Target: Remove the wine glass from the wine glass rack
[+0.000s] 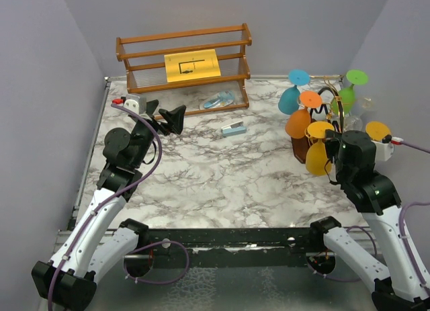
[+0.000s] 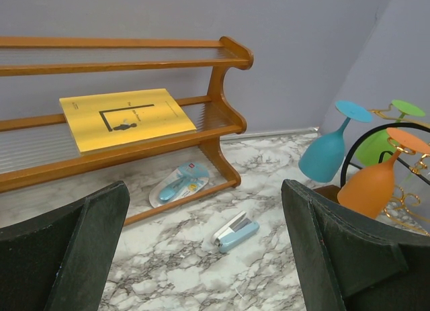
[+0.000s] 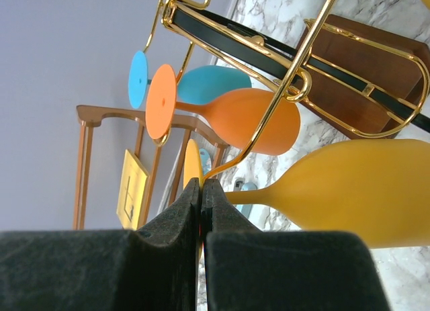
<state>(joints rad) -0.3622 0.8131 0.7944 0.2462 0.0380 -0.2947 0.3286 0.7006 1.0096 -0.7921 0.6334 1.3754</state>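
Yellow wine glass (image 3: 349,190) hangs bowl-down on the wine glass rack (image 3: 376,52), at the right of the desk (image 1: 222,170). The right gripper (image 3: 201,190) is pressed together, apparently pinching the foot's edge. I'd draw the foot straight out along the rack's arm, no twisting. Contact is buried in the seam, so unconfirmed; left gripper (image 2: 201,213) spread, empty.

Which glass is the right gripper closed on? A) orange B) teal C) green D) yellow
D: in the right wrist view the right gripper is shut on the edge of the yellow wine glass's foot.
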